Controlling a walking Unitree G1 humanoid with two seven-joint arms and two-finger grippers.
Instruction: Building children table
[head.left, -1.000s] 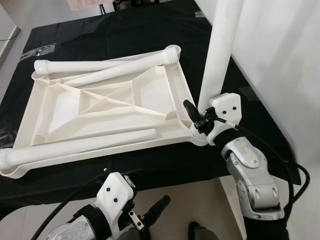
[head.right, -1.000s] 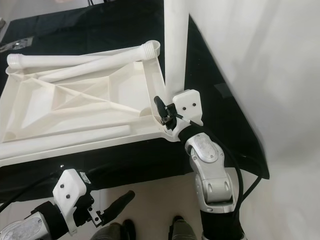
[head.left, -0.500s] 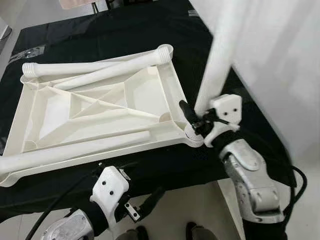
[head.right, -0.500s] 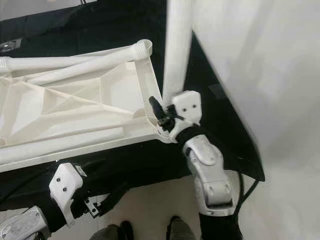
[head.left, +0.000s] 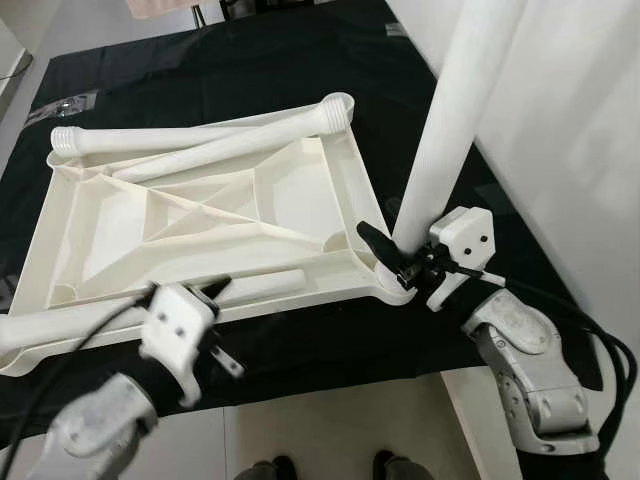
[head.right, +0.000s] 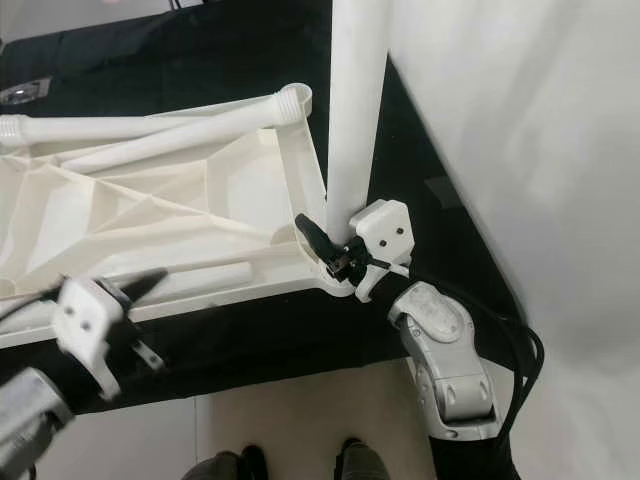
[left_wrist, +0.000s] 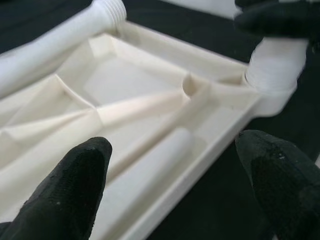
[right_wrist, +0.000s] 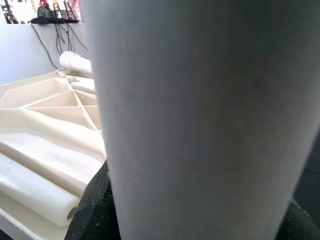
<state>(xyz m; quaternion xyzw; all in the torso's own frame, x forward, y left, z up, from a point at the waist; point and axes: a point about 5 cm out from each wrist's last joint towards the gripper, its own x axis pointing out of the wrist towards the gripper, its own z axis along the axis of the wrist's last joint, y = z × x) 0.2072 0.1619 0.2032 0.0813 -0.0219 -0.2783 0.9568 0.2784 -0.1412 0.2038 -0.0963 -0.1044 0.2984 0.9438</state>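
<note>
Centre frame: upturned table (head.left: 200, 225); right end effector (head.left: 402, 252) grips upright leg (head.left: 450, 120) at lower-right corner socket; left end effector (left_wrist: 175, 165) open near loose legs (head.left: 200, 145), three unfitted

black cloth (head.left: 250, 60), white wall (head.left: 580, 120), shoes (head.left: 385, 464)

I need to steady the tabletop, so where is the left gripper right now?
The left gripper is at the tabletop's near edge on the robot's left, fingers open, beside the loose leg lying inside.
</note>
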